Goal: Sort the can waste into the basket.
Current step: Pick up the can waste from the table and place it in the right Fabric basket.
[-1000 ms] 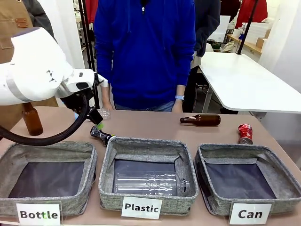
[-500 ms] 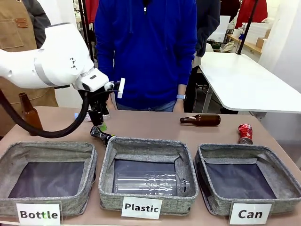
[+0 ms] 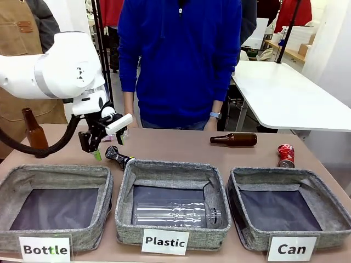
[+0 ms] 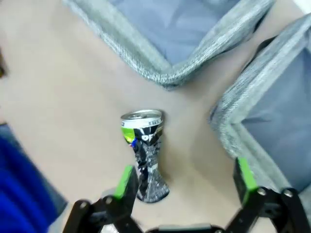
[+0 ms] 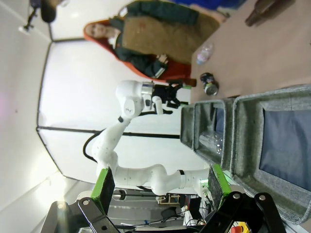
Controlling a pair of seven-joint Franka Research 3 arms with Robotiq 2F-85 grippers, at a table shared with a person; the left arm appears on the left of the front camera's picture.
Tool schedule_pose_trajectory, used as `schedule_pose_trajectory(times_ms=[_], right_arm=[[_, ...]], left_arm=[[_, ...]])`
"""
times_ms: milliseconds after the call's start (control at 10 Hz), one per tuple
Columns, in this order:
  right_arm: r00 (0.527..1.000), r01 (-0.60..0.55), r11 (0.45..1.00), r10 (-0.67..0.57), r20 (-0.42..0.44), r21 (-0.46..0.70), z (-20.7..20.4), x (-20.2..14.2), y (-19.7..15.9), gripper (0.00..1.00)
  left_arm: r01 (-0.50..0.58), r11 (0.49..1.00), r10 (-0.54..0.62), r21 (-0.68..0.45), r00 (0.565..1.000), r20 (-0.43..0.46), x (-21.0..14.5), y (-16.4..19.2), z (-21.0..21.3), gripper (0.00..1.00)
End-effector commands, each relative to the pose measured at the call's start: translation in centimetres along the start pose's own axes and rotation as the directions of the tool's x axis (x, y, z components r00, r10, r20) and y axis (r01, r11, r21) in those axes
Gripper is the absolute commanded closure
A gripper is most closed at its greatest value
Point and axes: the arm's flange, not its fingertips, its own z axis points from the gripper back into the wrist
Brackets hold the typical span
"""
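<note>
1. Front view:
   - The left gripper hangs low over the table with its jaws wide and nothing between them.
   - The dark can lies on the table just right of it and a little lower in the picture. It sits behind the corner where the Bottle bin meets the Plastic bin.
   - The red can lies far right, just behind the Can basket, well apart from this arm.
   - The left arm is clearly the nearer one to the dark can.
2. Left wrist view:
   - The dark can sits off-centre, in line with the picture-left pad rather than midway between the pads.
   - Its long axis runs roughly along the fingers, rim end away.
   - Judgement: a sideways shift toward the can is needed before descending and closing.
3. Right wrist view:
   - The right gripper is spread wide and empty.
   - The dark can is far off.
</note>
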Motion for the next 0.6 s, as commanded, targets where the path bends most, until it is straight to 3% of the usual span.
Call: schedule_pose_trajectory(times_ms=[0,100,200,500], right_arm=[[1.000,-0.021,1.000,0.021,-0.013,-0.001,0.2,-0.1,0.2,0.00],[1.000,-0.021,1.000,0.021,-0.013,-0.001,0.2,-0.1,0.2,0.00],[1.000,-0.021,1.000,0.021,-0.013,-0.001,0.2,-0.1,0.2,0.00],[1.000,-0.021,1.000,0.021,-0.013,-0.001,0.2,-0.1,0.2,0.00]], left_arm=[[-0.175,0.984,0.175,0.013,0.985,0.012,-0.2,0.0,0.2,0.00],[-0.175,0.984,0.175,0.013,0.985,0.012,-0.2,0.0,0.2,0.00],[-0.056,0.998,0.056,0.002,0.998,0.002,-0.2,0.0,0.0,0.00],[-0.078,0.995,0.077,0.062,0.997,0.032,-2.0,0.5,1.5,0.00]])
